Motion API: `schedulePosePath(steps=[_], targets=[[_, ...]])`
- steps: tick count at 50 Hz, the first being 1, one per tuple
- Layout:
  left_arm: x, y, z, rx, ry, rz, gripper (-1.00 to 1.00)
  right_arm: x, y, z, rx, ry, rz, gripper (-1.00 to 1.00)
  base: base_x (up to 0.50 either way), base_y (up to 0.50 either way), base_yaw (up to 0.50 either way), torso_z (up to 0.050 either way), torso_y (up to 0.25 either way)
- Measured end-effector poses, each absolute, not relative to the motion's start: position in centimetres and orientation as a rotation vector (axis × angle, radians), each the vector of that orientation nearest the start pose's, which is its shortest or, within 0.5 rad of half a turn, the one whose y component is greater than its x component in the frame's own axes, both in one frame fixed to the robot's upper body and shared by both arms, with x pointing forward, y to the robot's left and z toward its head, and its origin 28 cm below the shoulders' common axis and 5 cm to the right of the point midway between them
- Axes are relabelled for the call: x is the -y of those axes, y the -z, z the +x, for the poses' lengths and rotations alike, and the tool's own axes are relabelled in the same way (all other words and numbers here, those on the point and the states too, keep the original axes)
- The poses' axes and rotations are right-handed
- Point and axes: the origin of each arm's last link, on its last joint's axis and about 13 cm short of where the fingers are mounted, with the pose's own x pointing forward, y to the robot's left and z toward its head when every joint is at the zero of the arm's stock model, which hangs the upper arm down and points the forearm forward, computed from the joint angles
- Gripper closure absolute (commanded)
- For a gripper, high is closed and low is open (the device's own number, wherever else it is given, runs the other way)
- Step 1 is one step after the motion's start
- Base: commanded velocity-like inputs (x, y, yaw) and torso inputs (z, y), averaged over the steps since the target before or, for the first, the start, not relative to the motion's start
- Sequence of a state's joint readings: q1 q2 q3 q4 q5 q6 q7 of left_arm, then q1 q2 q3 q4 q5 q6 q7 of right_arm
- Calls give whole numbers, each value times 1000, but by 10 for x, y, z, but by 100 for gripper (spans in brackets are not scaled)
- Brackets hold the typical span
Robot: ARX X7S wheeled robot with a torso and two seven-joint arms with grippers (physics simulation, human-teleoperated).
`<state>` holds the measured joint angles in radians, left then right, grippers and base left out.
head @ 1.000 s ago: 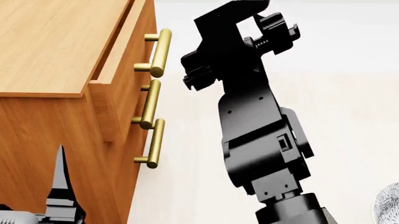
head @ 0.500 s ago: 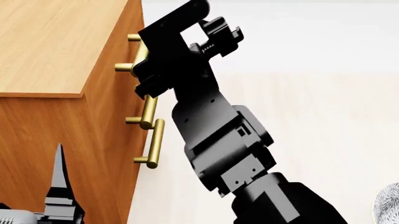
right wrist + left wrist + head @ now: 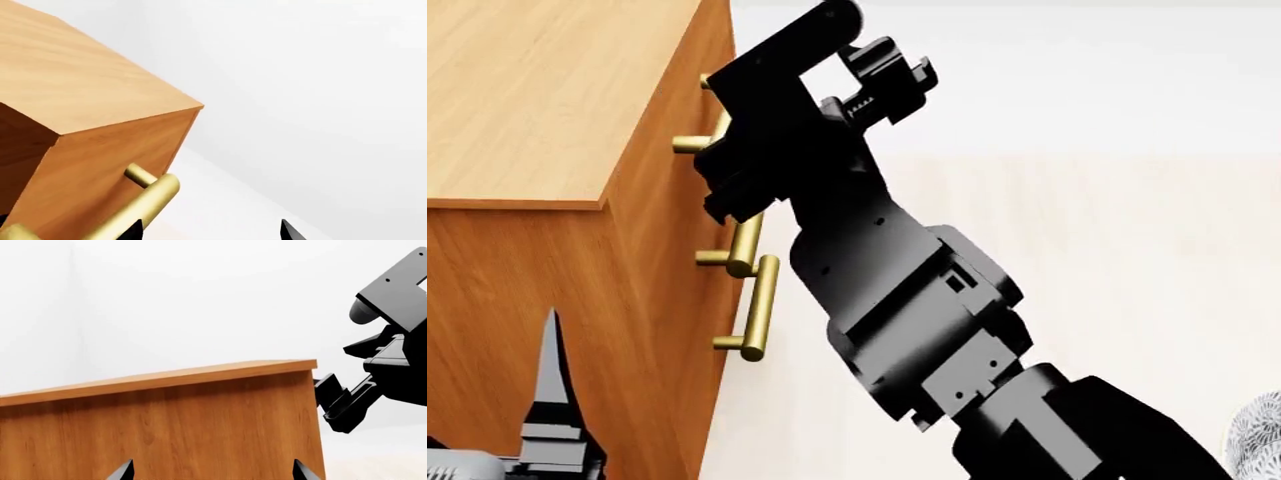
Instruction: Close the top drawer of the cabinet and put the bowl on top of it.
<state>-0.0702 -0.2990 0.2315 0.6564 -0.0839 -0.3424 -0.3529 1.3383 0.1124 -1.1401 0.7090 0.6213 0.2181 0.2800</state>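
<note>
Our right gripper (image 3: 737, 185) sits against the top drawer (image 3: 694, 90) handle, tips apart in the wrist view, gripping nothing; the drawer front looks flush with the cabinet (image 3: 547, 100). We should back straight off to avoid snagging the handle. The bowl (image 3: 1257, 440) lies behind and well apart; left gripper (image 3: 554, 400): empty.

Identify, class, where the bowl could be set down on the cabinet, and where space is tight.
The cabinet top shows bare wood from its front edge to its handle-side edge: free room. Crowded: the handle side, where the right gripper sits against the top drawer handle. The bowl waits at the far right.
</note>
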Motion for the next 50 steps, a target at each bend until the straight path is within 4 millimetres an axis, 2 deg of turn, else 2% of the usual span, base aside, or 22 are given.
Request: schedulePosePath(steps=[11, 32, 42, 50], targets=[[-205, -132, 198, 356, -47, 134, -100, 34, -224, 401, 155, -265, -508, -100, 0, 0, 0, 0, 0], [-206, -132, 198, 355, -49, 133, -100, 81, -246, 387, 151, -147, -581, -100, 0, 0, 0, 0, 0], [-208, -130, 200, 348, -53, 133, -100, 111, -264, 362, 138, -78, -693, -100, 0, 0, 0, 0, 0], [-210, -128, 201, 345, -58, 134, -100, 136, -265, 332, 108, -48, -783, -100, 0, 0, 0, 0, 0]])
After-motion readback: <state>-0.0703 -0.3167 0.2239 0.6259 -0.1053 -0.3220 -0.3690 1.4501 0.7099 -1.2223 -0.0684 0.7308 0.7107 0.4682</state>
